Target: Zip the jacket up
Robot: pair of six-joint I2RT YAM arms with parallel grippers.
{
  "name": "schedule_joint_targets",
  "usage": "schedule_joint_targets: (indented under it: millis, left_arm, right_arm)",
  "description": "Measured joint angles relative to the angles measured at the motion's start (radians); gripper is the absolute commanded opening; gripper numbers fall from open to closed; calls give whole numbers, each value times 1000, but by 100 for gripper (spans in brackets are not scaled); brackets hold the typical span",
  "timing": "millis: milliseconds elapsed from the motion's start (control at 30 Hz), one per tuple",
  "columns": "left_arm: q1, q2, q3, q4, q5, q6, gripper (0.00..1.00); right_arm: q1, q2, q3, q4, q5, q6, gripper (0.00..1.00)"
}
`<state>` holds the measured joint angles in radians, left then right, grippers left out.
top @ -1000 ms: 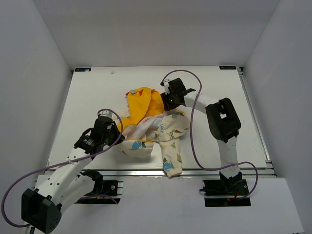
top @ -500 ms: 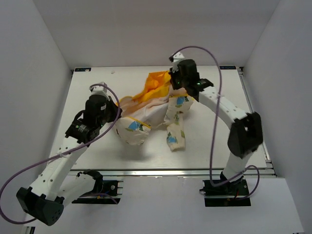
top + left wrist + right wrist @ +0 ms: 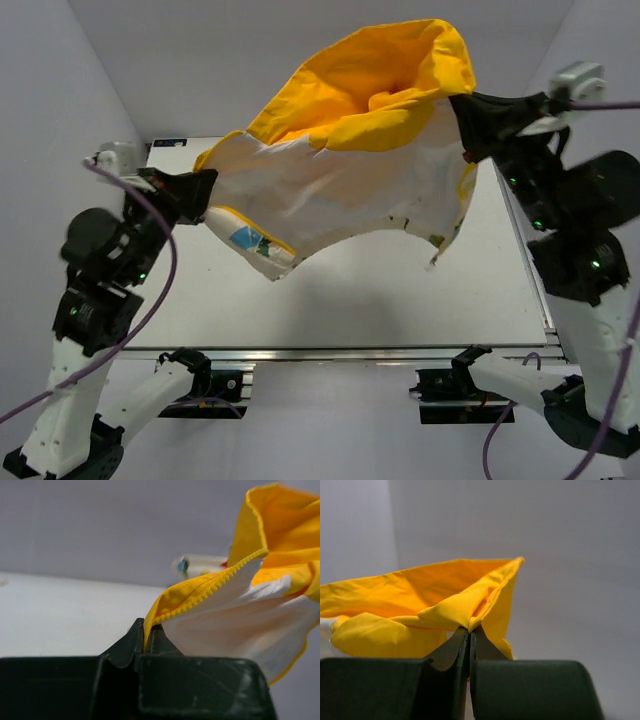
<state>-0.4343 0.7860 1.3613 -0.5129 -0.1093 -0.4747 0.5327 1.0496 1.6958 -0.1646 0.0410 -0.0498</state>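
Above the table [image 3: 400,300], jacket [image 3: 340,170] seemingly spans left tool [image 3: 207,190] to right tool [image 3: 460,106].

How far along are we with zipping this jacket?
Done: the jacket hangs stretched between both arms and looks clear of the table. In hand: the left gripper has its jaws shut on the front edge beside the zipper teeth; the right gripper pinches yellow fabric. Left: the teeth run single and unmated, so the whole zip remains to close.

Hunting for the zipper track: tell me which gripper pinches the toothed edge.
The left gripper: yellow zipper teeth run from its shut jaws along the jacket edge. The right gripper pinches plain yellow fabric, no teeth showing.
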Motion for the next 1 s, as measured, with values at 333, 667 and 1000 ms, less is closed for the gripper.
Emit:
schedule_joint_targets:
  millis: [333,667,1000]
  left_arm:
    - [-2,-75,156,45,167,-10,0]
    - [1,308,140,-132,-163,-74,0]
    - [57,1253,416,-192,-158,-54,0]
  right_arm:
    - [5,-114,45,-37,-114,55,0]
    - [-8,121,-279,145,170,28,0]
    - [-148,917,-156,102,43,125,89]
